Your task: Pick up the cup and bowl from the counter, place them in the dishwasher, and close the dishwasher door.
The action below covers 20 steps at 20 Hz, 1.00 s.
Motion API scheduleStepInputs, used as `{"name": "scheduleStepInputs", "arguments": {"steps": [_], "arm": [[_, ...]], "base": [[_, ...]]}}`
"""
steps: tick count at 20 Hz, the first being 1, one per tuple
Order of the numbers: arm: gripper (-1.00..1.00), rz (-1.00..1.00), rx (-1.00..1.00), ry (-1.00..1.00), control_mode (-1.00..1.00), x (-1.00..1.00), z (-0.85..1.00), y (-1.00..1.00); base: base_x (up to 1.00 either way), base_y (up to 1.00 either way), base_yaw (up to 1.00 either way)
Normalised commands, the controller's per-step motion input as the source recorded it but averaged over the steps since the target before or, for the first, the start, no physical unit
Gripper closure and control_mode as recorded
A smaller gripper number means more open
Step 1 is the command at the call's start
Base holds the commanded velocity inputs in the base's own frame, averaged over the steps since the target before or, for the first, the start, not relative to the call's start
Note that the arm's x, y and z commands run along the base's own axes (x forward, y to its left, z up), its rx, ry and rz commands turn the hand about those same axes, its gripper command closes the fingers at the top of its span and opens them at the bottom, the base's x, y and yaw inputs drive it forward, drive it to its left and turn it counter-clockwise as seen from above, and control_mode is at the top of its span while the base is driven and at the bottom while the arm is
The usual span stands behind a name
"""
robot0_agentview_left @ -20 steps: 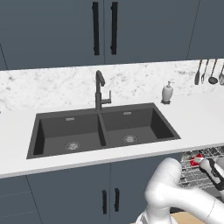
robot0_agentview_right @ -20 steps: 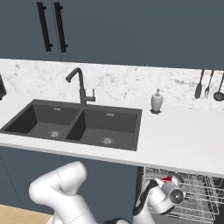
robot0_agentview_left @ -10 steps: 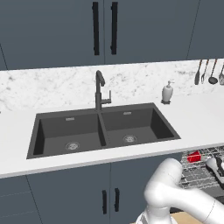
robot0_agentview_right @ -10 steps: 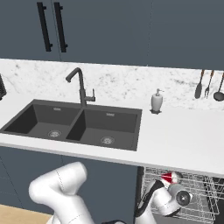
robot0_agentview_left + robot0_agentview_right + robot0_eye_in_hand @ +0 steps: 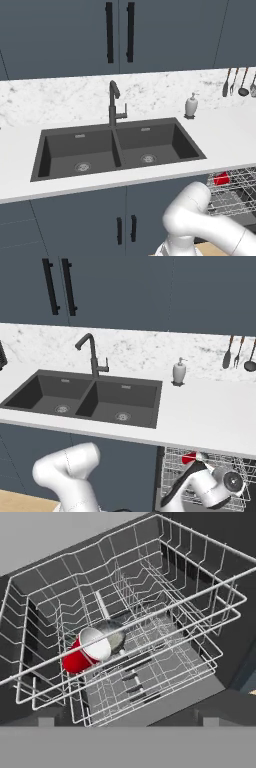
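We note the red plastic cup with white interior (image 5: 87, 652) lying on its side in the grey wire rack (image 5: 200, 627) of the dishwasher, left of centre in the hand view, mouth turned toward the upper right, long axis running lower left to upper right. The claw looks down on it from above; we cannot tell whether its fingers are spread or closed. In the right base view the cup (image 5: 189, 458) sits in the rack's far left part. We see no bowl on the white counter (image 5: 210, 416); closing the dishwasher looks like the next job.
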Motion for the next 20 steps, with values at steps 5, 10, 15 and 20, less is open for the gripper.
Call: {"name": "scheduleStepInputs", "arguments": {"steps": [5,10,15,20], "arm": [[-1.0,0.1,-0.03,0.07,-1.0,-1.0,0.93,-0.73],[-1.0,0.15,-0.04,0.0,-1.0,-1.0,0.69,-0.71],[-1.0,0.1,-0.02,-0.09,-1.0,-1.0,0.44,-0.49],[-1.0,0.03,-0.08,-0.18,-1.0,-1.0,0.11,0.06]], "base": [[0.0,0.0,0.0],[0.0,0.0,0.0],[0.0,0.0,0.0],[0.0,0.0,0.0]]}}
